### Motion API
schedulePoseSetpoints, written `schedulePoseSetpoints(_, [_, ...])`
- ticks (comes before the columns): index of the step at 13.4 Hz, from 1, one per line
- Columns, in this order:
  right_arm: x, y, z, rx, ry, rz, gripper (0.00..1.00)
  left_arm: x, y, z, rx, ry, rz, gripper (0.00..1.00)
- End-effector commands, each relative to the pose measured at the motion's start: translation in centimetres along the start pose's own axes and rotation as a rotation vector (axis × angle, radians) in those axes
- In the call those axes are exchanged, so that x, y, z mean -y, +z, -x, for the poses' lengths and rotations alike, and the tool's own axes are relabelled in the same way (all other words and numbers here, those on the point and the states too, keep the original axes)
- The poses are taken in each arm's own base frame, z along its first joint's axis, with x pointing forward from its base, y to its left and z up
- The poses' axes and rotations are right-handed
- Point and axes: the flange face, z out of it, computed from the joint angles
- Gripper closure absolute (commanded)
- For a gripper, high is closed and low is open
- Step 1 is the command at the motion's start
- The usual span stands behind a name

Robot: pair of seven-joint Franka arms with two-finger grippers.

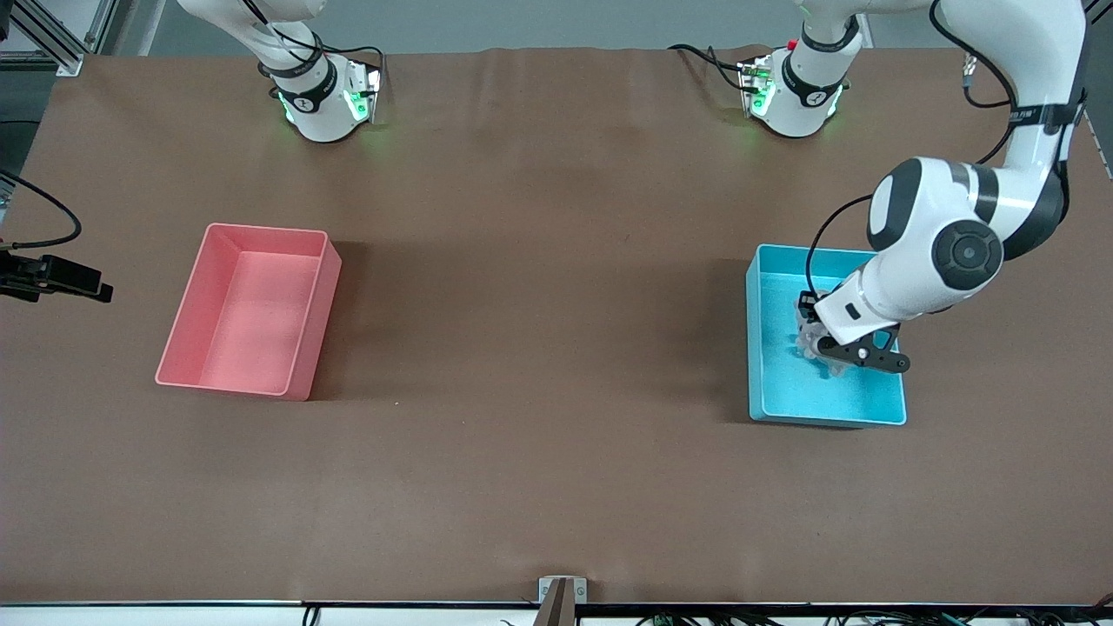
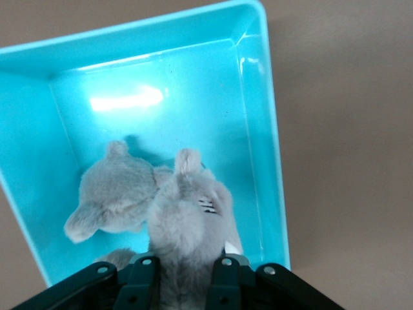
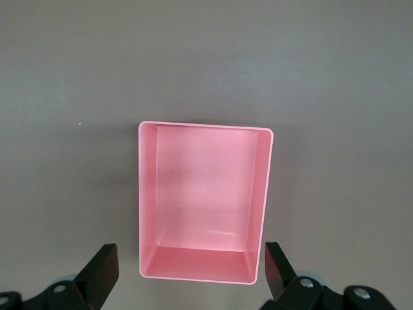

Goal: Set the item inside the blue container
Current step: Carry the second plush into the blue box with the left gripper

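The blue container (image 1: 781, 387) stands toward the left arm's end of the table. My left gripper (image 1: 822, 355) reaches down inside it, opening to let go of a grey plush toy (image 1: 809, 341). In the left wrist view the black fingers (image 2: 222, 284) are on both sides of the toy's body (image 2: 184, 219), and its head and ears hang low over the container's floor (image 2: 161, 84). I cannot tell whether the toy touches the floor. My right gripper (image 3: 190, 261) is open, holds nothing, and hovers high over the pink bin (image 3: 203, 194); it is at the left edge of the front view.
The pink bin (image 1: 252, 304) stands toward the right arm's end of the table with nothing in it. My black right gripper with a cable (image 1: 52, 276) juts in at that end's edge. A small bracket (image 1: 561, 596) sits at the table's front edge.
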Motion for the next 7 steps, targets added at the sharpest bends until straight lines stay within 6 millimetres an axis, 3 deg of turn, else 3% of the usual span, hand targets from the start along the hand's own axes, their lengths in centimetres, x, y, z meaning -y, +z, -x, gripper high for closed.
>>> schedulePoseSetpoints(1, [0.3, -0.4, 0.9, 0.002, -0.009, 0.014, 0.0, 1.3, 2.9, -0.8, 0.007, -0.006, 0.0, 0.7])
schedulePoseSetpoints(5, [0.5, -0.6, 2.6, 0.009, -0.014, 0.007, 0.0, 1.6, 7.0, -1.8, 0.017, -0.015, 0.015, 0.67])
schedulePoseSetpoints(7, [0.5, -1.0, 4.2, 0.006, -0.013, 0.004, 0.0, 1.7, 7.2, -1.8, 0.017, -0.018, 0.016, 0.58])
